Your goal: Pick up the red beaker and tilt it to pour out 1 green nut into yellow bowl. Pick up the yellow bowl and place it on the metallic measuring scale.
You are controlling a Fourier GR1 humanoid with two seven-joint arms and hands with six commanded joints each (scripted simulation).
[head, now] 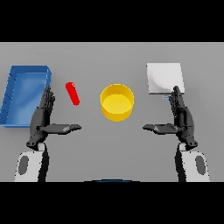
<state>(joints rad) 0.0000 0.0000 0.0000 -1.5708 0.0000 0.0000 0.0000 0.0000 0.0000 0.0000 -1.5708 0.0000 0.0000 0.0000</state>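
Both hands sit nearest the lower edge, the left hand at about eight o'clock and the right hand at about four o'clock, each held edge-up with fingers straight and thumb stretched inward toward the middle. Neither holds or touches anything; they are wide and idle.

By size, the grey table comes first, filling the view. Next is the blue tray, at nine to ten o'clock, just beyond the left hand's fingertips. Then the metallic measuring scale, a pale square plate at about two o'clock, with the right hand's fingertips near its lower right corner. The yellow bowl stands upright near the centre, slightly toward twelve o'clock, well apart from both hands; no nut shows in it. Smallest is the red beaker, at ten o'clock from centre, between tray and bowl, seen as a slim slanted red shape; whether it stands or lies I cannot tell, and no green nut is visible.

By my judgement the task is at its very first step: the beaker not yet grasped, nothing poured. The left hand is the closer one. The next move calls for it to reach toward two o'clock, curl round the beaker, lift, and carry it over the bowl's rim for a restrained tilt.
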